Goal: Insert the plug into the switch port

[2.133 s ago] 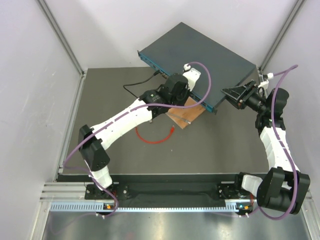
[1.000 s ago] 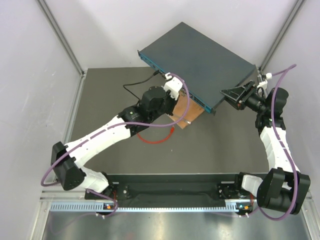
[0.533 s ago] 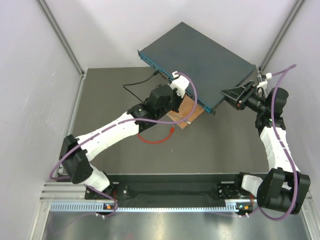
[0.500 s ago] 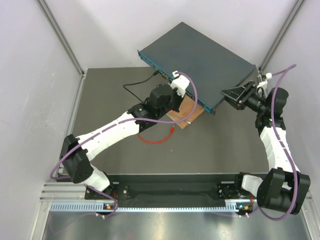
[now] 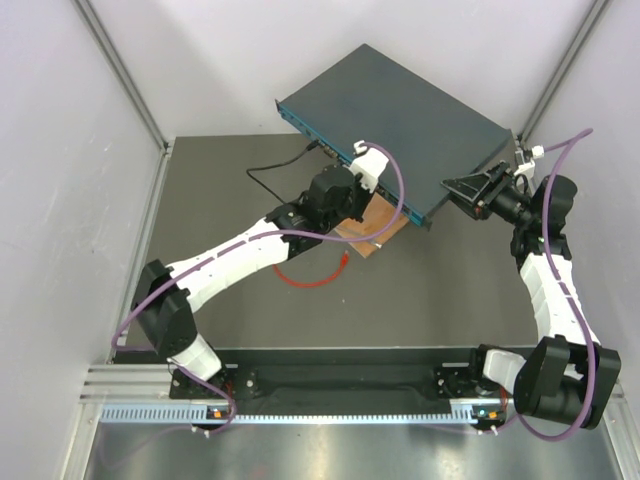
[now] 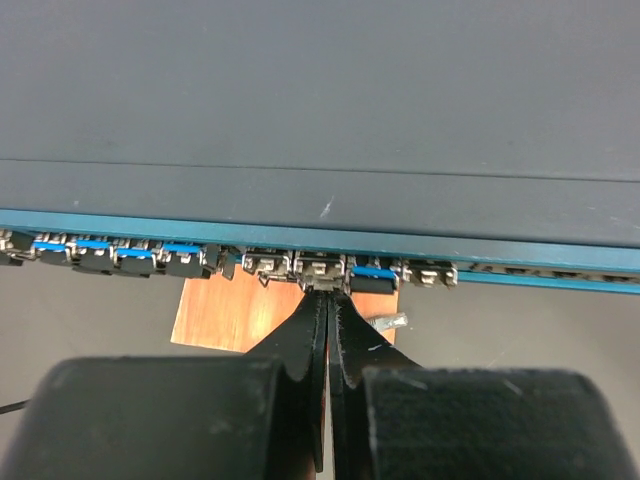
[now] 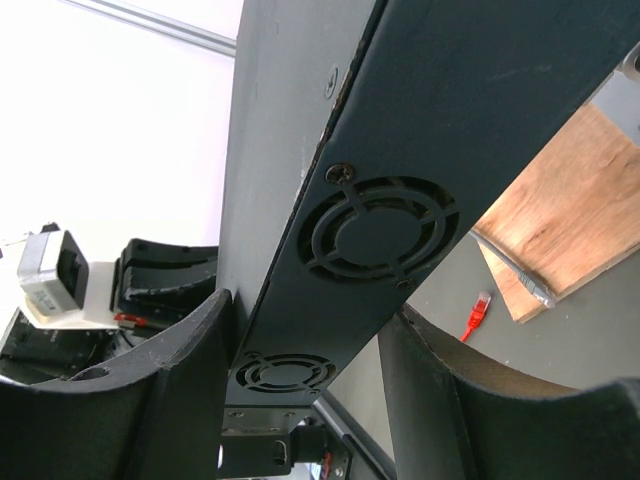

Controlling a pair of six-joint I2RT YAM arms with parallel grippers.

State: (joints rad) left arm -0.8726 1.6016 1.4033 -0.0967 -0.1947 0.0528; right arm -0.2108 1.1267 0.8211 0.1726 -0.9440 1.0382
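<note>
Left wrist cam: left jaws, now fully shut & empty, have swung tips up against a switch port (image 6: 318,268), with plug (image 5: 344,261) right at their tips, so insertion under way; right jaws part-open, gripping switch (image 5: 400,110) end.

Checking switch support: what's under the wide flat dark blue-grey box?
A flat brown wooden board sits under the front edge of the dark blue-grey switch box, partly sticking out. A grey cable end lies on the exposed part. How far the board runs underneath is hidden.
</note>
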